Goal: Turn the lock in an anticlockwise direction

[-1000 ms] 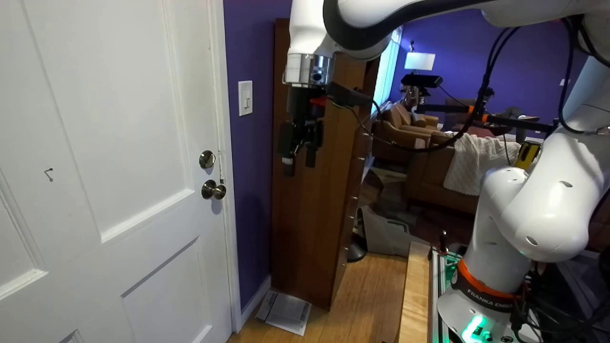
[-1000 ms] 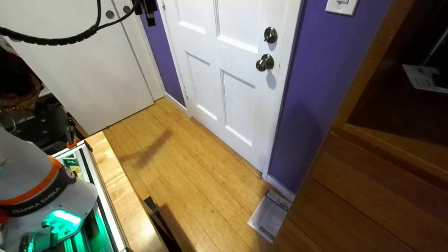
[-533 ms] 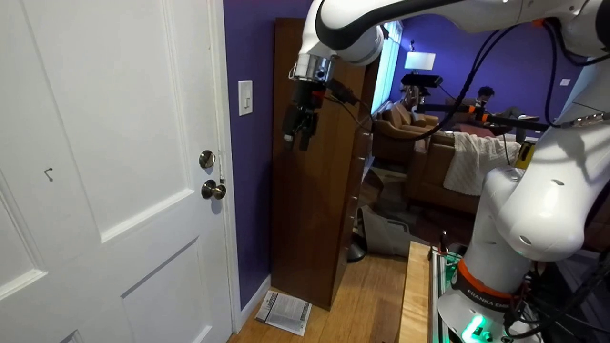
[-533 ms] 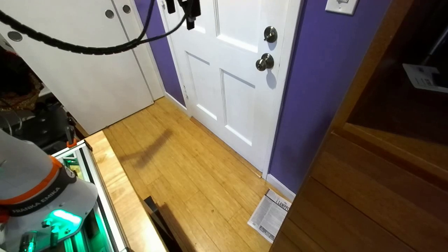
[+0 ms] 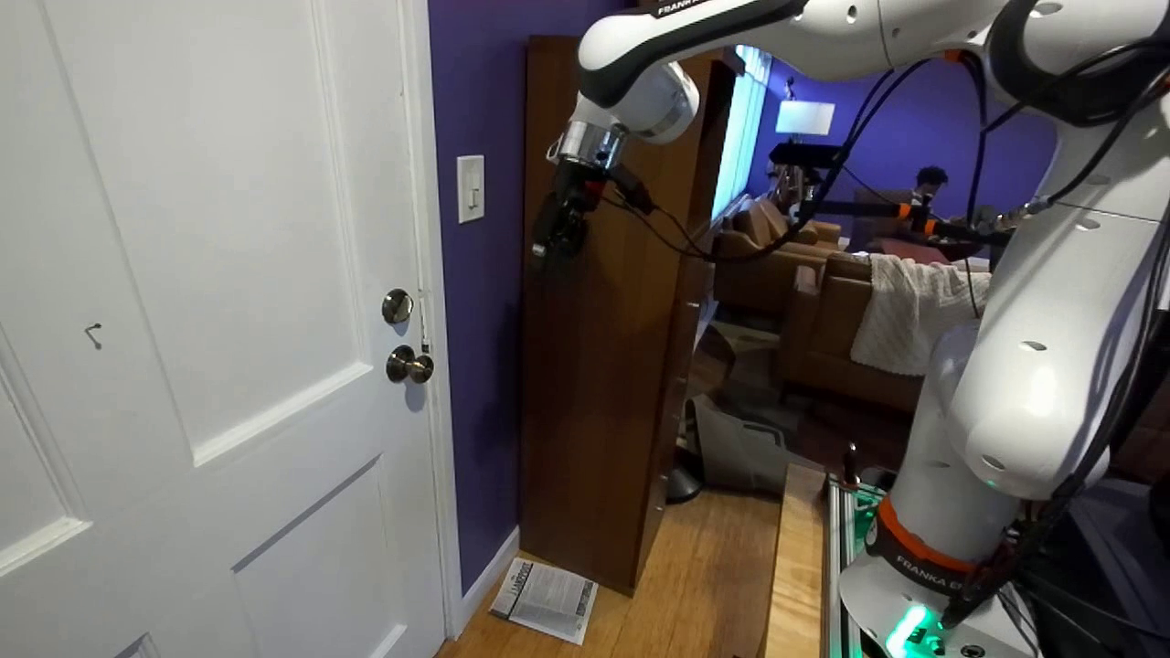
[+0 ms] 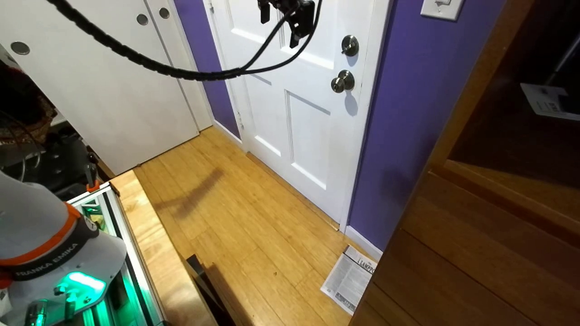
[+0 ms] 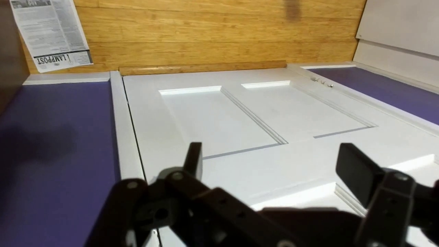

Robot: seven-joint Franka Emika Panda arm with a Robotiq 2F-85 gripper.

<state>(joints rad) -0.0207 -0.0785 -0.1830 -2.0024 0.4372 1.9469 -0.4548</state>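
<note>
The lock (image 5: 397, 306) is a small round silvery plate on the white door (image 5: 247, 228), just above the round knob (image 5: 409, 365). In an exterior view the lock (image 6: 350, 45) shows its small thumb-turn pointing down and to the left. My gripper (image 5: 555, 247) hangs tilted in the air, apart from the lock and door. In an exterior view the gripper (image 6: 280, 31) appears up and left of the lock. In the wrist view the gripper (image 7: 271, 147) is wide open with nothing between its fingers, facing the door panels. The lock does not show in the wrist view.
A tall brown cabinet (image 5: 594, 411) stands close beside the gripper, right of the purple wall. A white switch plate (image 5: 471, 188) is on that wall. A newspaper (image 5: 546, 599) lies on the floor. A black cable (image 6: 181, 72) hangs from the arm.
The arm has moved and the gripper has shifted sideways and tilted towards the door. In an exterior view it has shifted right, nearer to the lock in the picture. The lock and door look unchanged.
</note>
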